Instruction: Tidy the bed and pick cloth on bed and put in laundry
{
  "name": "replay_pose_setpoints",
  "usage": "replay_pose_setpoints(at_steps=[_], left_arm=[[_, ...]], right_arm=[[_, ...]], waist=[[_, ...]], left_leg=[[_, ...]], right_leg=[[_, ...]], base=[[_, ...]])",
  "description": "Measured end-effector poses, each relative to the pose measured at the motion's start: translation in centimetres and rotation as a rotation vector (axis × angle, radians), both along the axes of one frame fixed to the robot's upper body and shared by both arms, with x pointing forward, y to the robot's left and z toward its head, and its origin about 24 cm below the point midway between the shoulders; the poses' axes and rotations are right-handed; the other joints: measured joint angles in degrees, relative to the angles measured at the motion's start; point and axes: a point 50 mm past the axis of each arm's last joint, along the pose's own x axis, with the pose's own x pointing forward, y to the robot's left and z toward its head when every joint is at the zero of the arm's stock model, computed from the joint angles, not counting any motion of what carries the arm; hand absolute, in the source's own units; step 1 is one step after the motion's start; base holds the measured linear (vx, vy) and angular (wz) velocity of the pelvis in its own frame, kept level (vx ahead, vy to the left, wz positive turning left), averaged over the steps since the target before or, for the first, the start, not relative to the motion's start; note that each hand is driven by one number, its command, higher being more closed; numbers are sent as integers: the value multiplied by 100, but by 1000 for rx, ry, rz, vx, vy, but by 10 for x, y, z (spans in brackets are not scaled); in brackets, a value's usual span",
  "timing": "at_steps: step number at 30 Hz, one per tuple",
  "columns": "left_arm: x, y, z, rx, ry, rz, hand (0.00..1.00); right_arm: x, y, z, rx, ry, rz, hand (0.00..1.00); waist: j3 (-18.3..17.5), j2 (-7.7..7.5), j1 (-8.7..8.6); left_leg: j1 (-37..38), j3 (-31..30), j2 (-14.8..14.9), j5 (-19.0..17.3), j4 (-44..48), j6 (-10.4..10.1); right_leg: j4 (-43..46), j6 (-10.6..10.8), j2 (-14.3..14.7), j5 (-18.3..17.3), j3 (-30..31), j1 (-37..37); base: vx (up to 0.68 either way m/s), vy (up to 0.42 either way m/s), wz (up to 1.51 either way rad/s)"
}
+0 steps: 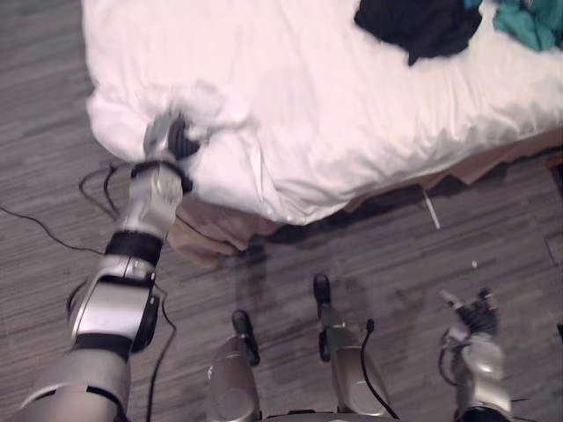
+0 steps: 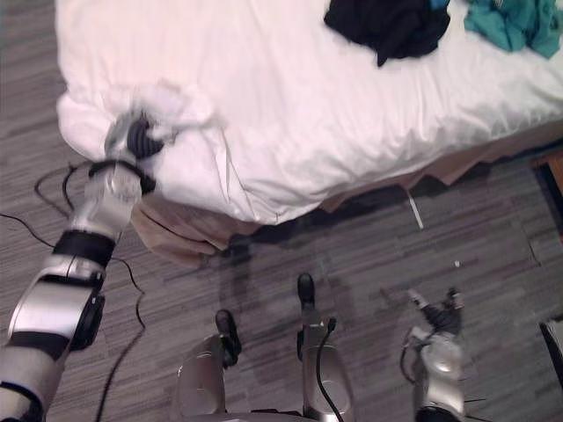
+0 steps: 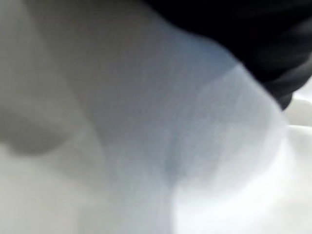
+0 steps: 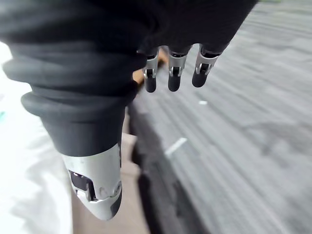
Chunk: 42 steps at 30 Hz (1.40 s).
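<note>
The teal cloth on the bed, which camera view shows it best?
The right eye view: most of the teal cloth lies inside the picture, beside the black cloth. The left eye view cuts it at the right edge, so less shows. The wrist views face white bedding and the floor.

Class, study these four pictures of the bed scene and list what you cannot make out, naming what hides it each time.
- Left hand: whether it grips the white duvet at its corner. Bunched cloth covers it in both eye views, and its wrist view looks at white fabric from too close.
- Crumpled black cloth: cut off by the eye views' top edge.
- Crumpled teal cloth: cut off at the top right corner.
- Thin white strip on the grey floor: too small to identify.
</note>
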Motion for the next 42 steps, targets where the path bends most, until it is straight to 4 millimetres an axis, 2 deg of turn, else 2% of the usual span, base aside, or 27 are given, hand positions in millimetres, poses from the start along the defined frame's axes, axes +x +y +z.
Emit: replay_pose_setpoints(at_steps=[1, 3, 4, 5, 6, 7, 9, 11, 12, 13, 14, 17, 19, 20, 21, 23, 25, 26, 28, 29, 31, 32, 33, 34, 35, 39, 42], left_arm=[[-6, 5, -14, -6, 34, 13, 0], [-24, 20, -42, -38, 95, 59, 0], [-37, 28, -55, -73, 109, 84, 0], [-57, 38, -73, -135, 120, 133, 0], [-91, 50, -103, -249, 151, 225, 0], [-127, 61, -132, -366, 185, 334, 0], [-166, 68, -165, -446, 266, 466, 0], [-209, 78, -198, -550, 359, 655, 0], [-214, 79, -202, -563, 367, 677, 0], [-241, 81, -219, -630, 406, 780, 0], [-259, 81, -230, -675, 434, 849, 0], [-291, 76, -254, -845, 448, 1023, 0], [-305, 69, -264, -941, 446, 1102, 0], [-316, 63, -272, -1009, 448, 1164, 0], [-320, 60, -275, -1034, 448, 1189, 0], [-321, 52, -280, -1075, 449, 1209, 0], [-316, 51, -279, -1088, 438, 1200, 0], [-314, 51, -279, -1091, 434, 1195, 0], [-293, 46, -277, -1093, 433, 1132, 0], [-286, 44, -276, -1093, 435, 1108, 0], [-251, 33, -271, -1091, 442, 982, 0], [-241, 29, -269, -1089, 442, 945, 0], [-221, 21, -263, -1082, 437, 871, 0], [-210, 16, -260, -1078, 437, 827, 0], [-195, 9, -255, -1073, 426, 767, 0], [-166, -3, -240, -1062, 382, 653, 0], [-152, -13, -231, -1052, 359, 591, 0]], right_arm=[[0, -6, 8, -43, -9, -4, 0], [5, -8, 17, -76, -25, -4, 0], [9, -8, 23, -82, -41, -1, 0], [13, -8, 35, -108, -75, 1, 100], [18, -10, 49, -194, -85, 16, 100], [22, -14, 61, -292, -73, 34, 100], [31, -19, 79, -385, -86, 51, 100], [52, -15, 101, -447, -140, 95, 100], [54, -13, 103, -453, -145, 105, 100], [72, -2, 112, -479, -166, 174, 100], [84, 8, 116, -484, -179, 223, 100], [119, 39, 126, -482, -217, 341, 100], [137, 56, 142, -494, -263, 398, 100], [150, 68, 162, -501, -327, 430, 100], [157, 74, 173, -501, -360, 442, 100], [175, 87, 214, -502, -465, 467, 100], [181, 93, 239, -516, -524, 476, 100], [183, 94, 245, -514, -540, 479, 100], [188, 95, 259, -499, -560, 485, 100], [191, 96, 258, -488, -552, 487, 100], [200, 97, 245, -443, -490, 502, 100], [202, 97, 241, -427, -475, 501, 100], [203, 104, 238, -392, -503, 498, 100], [203, 110, 243, -378, -540, 504, 100], [206, 121, 244, -332, -566, 529, 100], [205, 149, 238, -274, -619, 616, 100], [196, 203, 224, -237, -634, 824, 100]], waist=[[-112, 21, 67], [-295, 48, 174], [-307, 61, 138], [-321, 86, 114], [-374, 130, 127], [-604, 150, 197], [-844, 151, 281], [-884, 140, 360], [-885, 141, 385], [-897, 132, 483], [-898, 134, 557], [-879, 124, 600], [-700, 127, 639], [-522, 104, 733], [-439, 114, 738], [-43, 124, 812], [234, 149, 858], [297, 163, 858], [636, 264, 866], [657, 281, 869], [708, 338, 916], [726, 365, 918], [771, 373, 974], [774, 373, 955], [776, 377, 911], [782, 391, 844], [782, 390, 844]], left_leg=[[24, 3, -9, 64, -80, -32], [133, -62, -113, 260, -369, -41], [250, -77, -151, 335, -545, -47], [496, -87, -210, 381, -755, -53], [826, -97, -241, 391, -921, -71], [994, -154, -226, 386, -1011, -74], [994, -372, -260, 414, -1041, -99], [1075, -519, -323, 466, -1090, -73], [1075, -539, -330, 471, -1092, -68], [1046, -650, -396, 513, -1117, -24], [984, -742, -441, 551, -1123, 2], [788, -1020, -582, 708, -1197, 63], [714, -1142, -632, 782, -1208, 85], [587, -1198, -663, 800, -1187, 83], [491, -1266, -681, 808, -1177, 87], [202, -1380, -712, 863, -1054, 52], [-61, -1491, -728, 924, -981, 50], [-157, -1544, -736, 969, -994, 49], [-402, -1741, -778, 1157, -1057, 11], [-493, -1785, -789, 1191, -1088, 1], [-804, -1919, -807, 1395, -1253, 27], [-850, -1966, -807, 1457, -1311, 36], [-880, -1981, -798, 1522, -1428, 21], [-893, -1976, -795, 1564, -1477, 47], [-887, -1965, -792, 1565, -1491, 46], [-843, -1904, -765, 1562, -1528, 44], [-701, -1824, -686, 1576, -1643, 21]], right_leg=[[-14, -1, 0, -1, 0, 0], [-29, -25, -39, -17, -75, 51], [-28, -23, -56, -50, -100, 125], [-29, -3, -64, -123, -124, 290], [-47, -27, -24, -197, -140, 556], [-82, -39, 5, -265, -171, 720], [-152, -46, 0, -272, -332, 839], [-187, -46, -57, -270, -450, 951], [-195, -46, -66, -269, -465, 964], [-229, -29, -139, -253, -557, 1005], [-256, -26, -184, -224, -631, 1011], [-324, -14, -322, -150, -869, 975], [-316, -9, -371, -114, -977, 963], [-280, -5, -401, -98, -1004, 859], [-236, -7, -417, -97, -1039, 783], [-86, -23, -458, -94, -1089, 506], [-7, -36, -475, -97, -1146, 279], [10, -36, -486, -93, -1198, 200], [65, -26, -520, -38, -1369, 14], [64, -20, -527, -29, -1402, -71], [51, -61, -538, 40, -1528, -370], [52, -83, -539, 57, -1573, -417], [47, -104, -529, 75, -1598, -491], [46, -110, -526, 84, -1595, -531], [45, -110, -524, 83, -1587, -538], [42, -116, -507, 74, -1538, -543], [43, -144, -465, 52, -1503, -502]], base=[[30, -70, 8], [16, -57, 12], [7, -45, 15], [28, -21, 6], [70, -7, 10], [88, -2, 16], [80, -4, 43], [17, 20, 40], [-33, 49, 32], [-57, 53, 39], [-80, 60, 49], [-82, 34, 48], [-124, 27, 39], [-148, 20, 20], [-180, 24, 26], [-137, 16, 20], [-127, -8, 17], [-112, -17, 39], [-70, -13, 40], [-50, -13, 30], [-13, -17, 30], [15, -23, 23], [19, -26, 12], [0, 0, 0], [21, -11, -4], [21, -8, -10], [18, -21, -16]])
